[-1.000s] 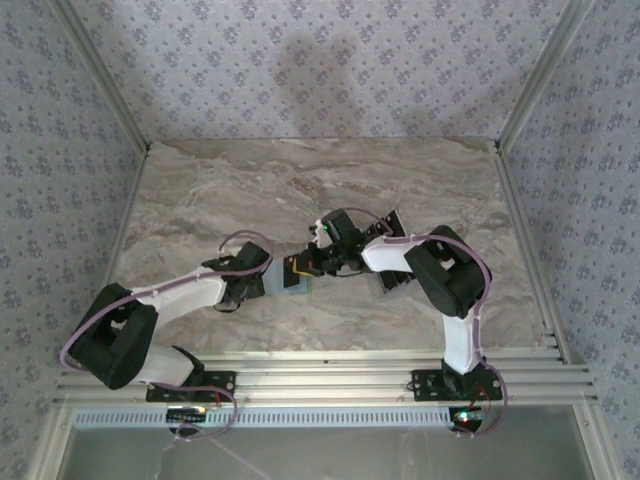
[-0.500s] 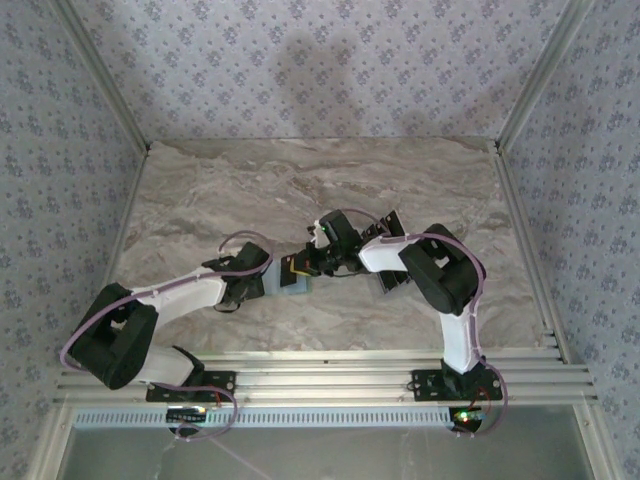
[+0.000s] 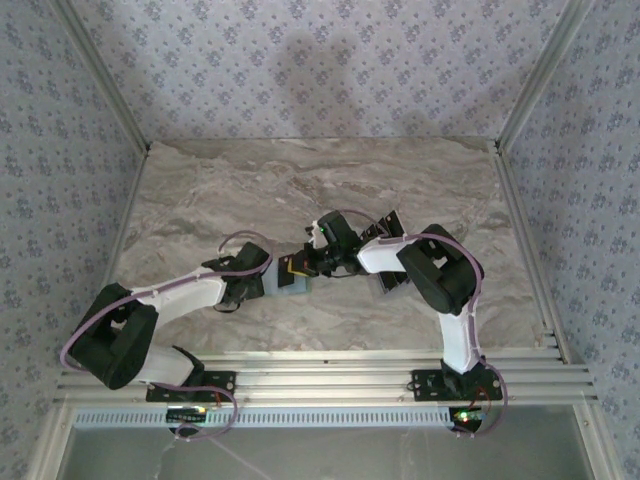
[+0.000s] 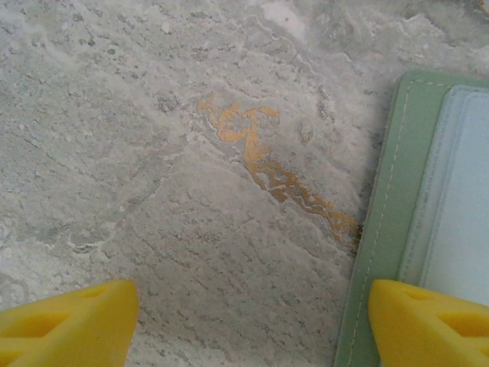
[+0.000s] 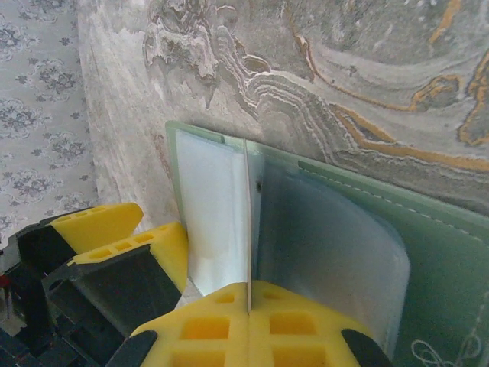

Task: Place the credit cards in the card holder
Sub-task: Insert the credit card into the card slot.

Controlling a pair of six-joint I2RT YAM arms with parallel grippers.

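Right gripper (image 5: 249, 300): jaws fully closed, pinching a credit card (image 5: 247, 222), which the wrist cam sees edge-on as a thin pale line running up from the seam between the yellow fingers. The card stands on edge over the card holder (image 5: 344, 237), right at the boundary between the two pale translucent pockets. I can't tell whether its far end is inside a pocket or just against the face. The holder lies open and flat on the marble table (image 4: 153, 153), with a sage-green stitched border and its grey-white inner face up. Left gripper (image 4: 248, 325): jaws spread wide, only bare tabletop between them. One yellow fingertip (image 4: 428, 321) sits over the holder's green edge, the other (image 4: 69, 321) over marble, well clear of it. I can't tell whether the first is pressing the holder or is just above it. In the right wrist cam, the left gripper's yellow-and-black fingers (image 5: 114, 229) sit just beside the holder's edge at the left of that view. Top view: both grippers meet nose to nose over the holder near table centre, the left arm reaching in from lower left and the right arm folded in from lower right. Other credit cards (image 3: 392, 283), black rectangles, lie on the table beneath the right forearm, partly hidden by it and apart from the holder. Patterned walls (image 3: 300, 70) enclose the table on three sides.
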